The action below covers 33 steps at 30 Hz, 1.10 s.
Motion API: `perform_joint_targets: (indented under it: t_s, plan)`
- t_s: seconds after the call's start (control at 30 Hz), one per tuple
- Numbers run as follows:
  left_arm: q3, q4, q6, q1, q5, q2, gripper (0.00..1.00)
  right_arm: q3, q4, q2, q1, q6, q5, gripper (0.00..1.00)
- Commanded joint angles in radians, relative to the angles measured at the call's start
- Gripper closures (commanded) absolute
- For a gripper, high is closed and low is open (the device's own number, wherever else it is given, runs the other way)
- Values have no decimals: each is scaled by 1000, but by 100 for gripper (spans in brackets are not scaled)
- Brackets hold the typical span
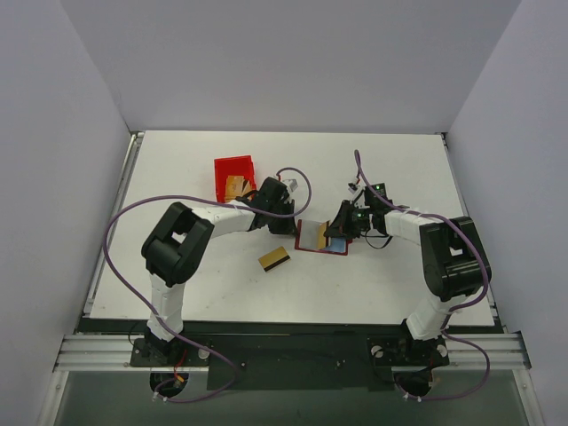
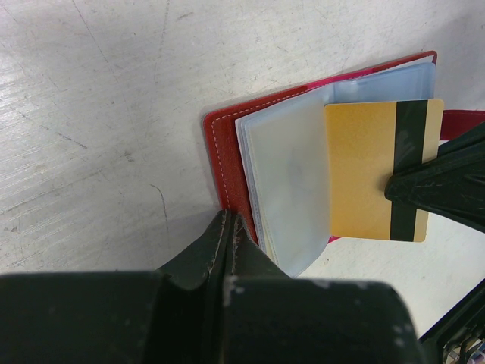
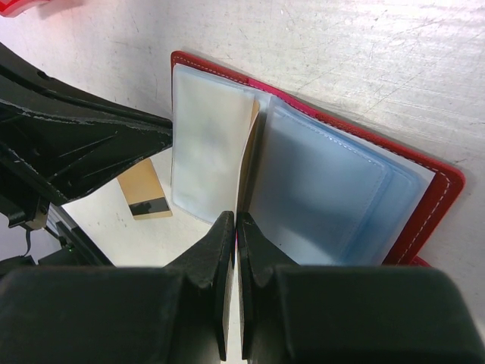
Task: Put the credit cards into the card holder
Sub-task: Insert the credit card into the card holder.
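Right fingers (image 3: 208, 258) pinch 1 credit card (image 2: 364, 167) at the open card holder (image 2: 223, 144), left fingers (image 2: 201, 262) clenched; 1 loose card (image 1: 274, 258) lies beside it.

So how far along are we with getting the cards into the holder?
Done: the card holder lies open. In hand: the right gripper pinches one credit card at the sleeves, not yet seated; the left gripper is shut at the holder's edge. Left: the striped card on the table, and what look like more in the red bin.
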Motion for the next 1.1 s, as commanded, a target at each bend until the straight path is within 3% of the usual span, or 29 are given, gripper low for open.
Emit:
perform_joint_targets:
  t_s: [0.0, 0.67, 1.07]
  plan:
    - [21, 4, 7, -3, 16, 25, 100, -15, -2, -27, 23, -29, -30, 100]
    - [23, 1, 7, -3, 19, 28, 100, -20, -16, -43, 35, -48, 10, 100]
    - [23, 1, 7, -1, 22, 27, 100, -9, -85, -32, 20, -3, 208, 100]
